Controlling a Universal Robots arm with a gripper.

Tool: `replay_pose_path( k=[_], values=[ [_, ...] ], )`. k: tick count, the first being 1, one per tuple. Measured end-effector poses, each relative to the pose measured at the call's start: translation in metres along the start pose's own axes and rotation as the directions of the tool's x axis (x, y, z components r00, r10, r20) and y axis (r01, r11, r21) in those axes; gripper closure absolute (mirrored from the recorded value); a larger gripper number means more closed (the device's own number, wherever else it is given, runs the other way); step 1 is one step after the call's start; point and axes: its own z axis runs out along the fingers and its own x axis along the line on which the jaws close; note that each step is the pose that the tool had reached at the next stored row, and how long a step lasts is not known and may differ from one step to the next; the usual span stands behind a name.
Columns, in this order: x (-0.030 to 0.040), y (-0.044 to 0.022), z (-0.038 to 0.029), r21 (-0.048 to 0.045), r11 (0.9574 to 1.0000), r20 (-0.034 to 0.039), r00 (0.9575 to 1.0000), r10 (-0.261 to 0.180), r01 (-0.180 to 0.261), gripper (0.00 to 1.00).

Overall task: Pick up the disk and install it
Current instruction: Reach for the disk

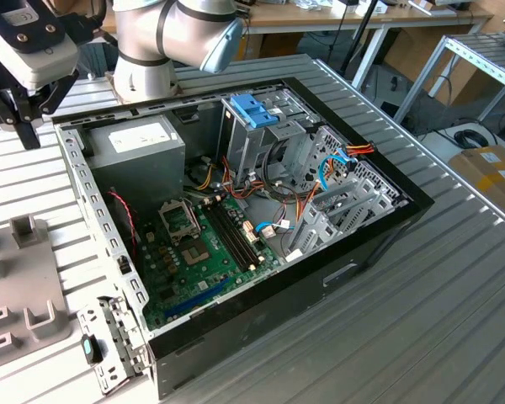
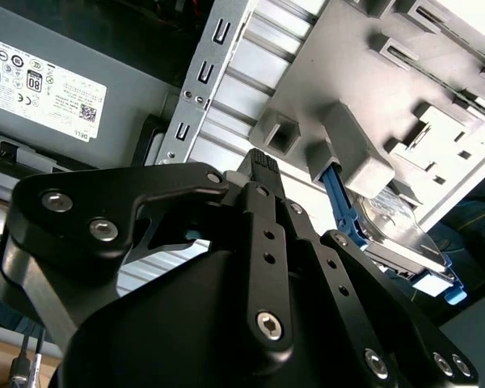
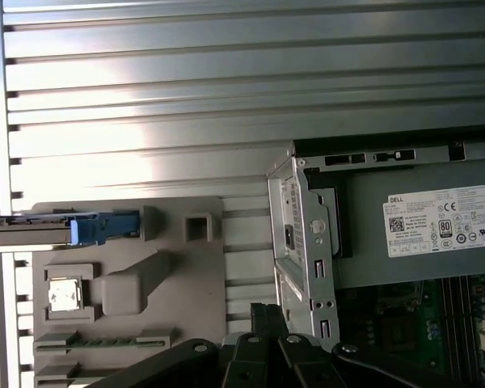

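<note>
My black gripper (image 2: 259, 160) hangs over the ribbed metal table (image 3: 145, 105); its jaws are shut and empty. The blue-framed silver disk (image 2: 396, 234) stands at the edge of the grey plastic holder (image 3: 186, 279).

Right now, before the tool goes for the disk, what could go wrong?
The disk stands on edge in the grey holder, tight beside a raised block; an off-line tool might strike it. The case's metal rim lies close beside. Loose cables near the drive cage could snag.
</note>
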Motion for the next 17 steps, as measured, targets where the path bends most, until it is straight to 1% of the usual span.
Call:
replay_pose_path(
  k=[3, 17],
  values=[
    [0.002, -0.0002, -0.0001, 0.0005, 1.0, 0.0, 1.0, 0.0, 0.0, 0.89],
    [0.0067, -0.0005, -0.0002, 0.0018, 1.0, 0.0001, 1.0, 0.0, 0.0, 0.89]
  ],
)
